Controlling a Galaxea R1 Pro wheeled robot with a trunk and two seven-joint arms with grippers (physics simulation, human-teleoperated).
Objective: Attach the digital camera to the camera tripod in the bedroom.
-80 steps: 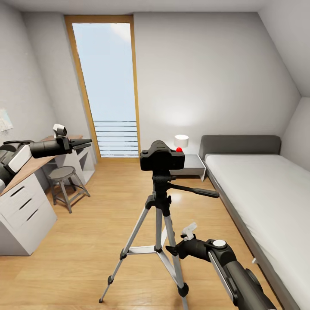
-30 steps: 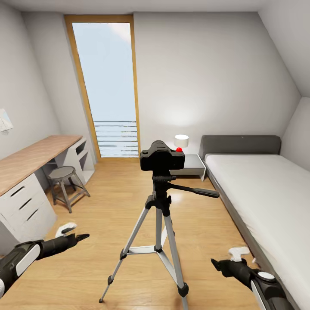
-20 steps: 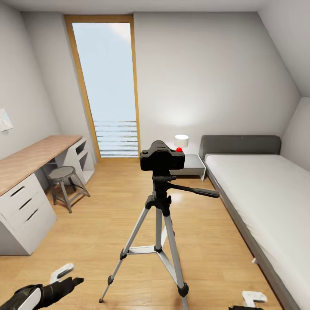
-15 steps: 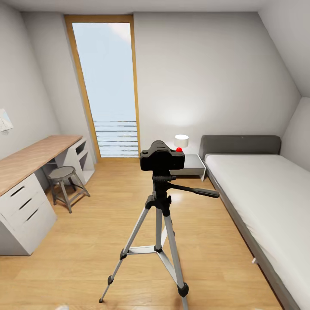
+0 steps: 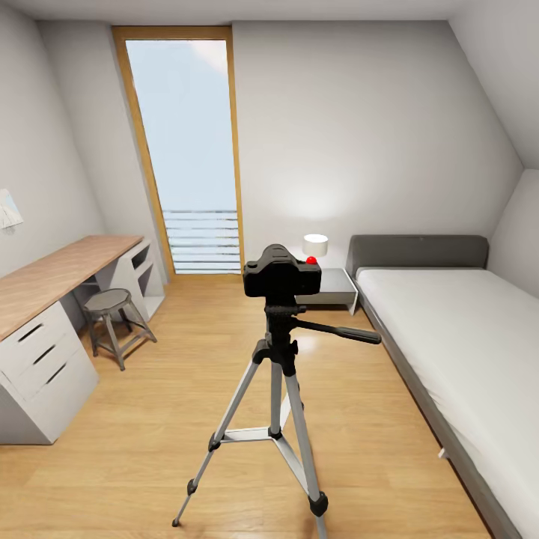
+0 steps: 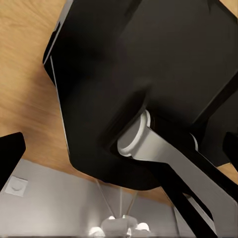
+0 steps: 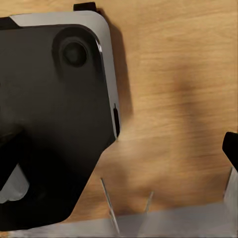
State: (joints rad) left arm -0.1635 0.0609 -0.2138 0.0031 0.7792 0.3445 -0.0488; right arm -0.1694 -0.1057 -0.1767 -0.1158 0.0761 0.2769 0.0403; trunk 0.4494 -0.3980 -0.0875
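One tripod (image 5: 278, 389) foot (front-right) cropped

1. Silver-legged camera tripod (image 5: 275, 389): front leg's foot cut off by the head view's lower edge.
2. Grey bed with white mattress (image 5: 457, 337): right side cut off.
3. Wooden tabletop on white drawers (image 5: 45, 281): left end cut off.
4. Left tool (image 6: 119, 148), right tool (image 7: 233, 163): finger spacing unreadable; dark tips at frame edges.

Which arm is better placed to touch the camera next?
Neither: the digital camera already sits on the camera tripod, and both wrist views face the floor by the robot's black base, so left and right seem equally low.
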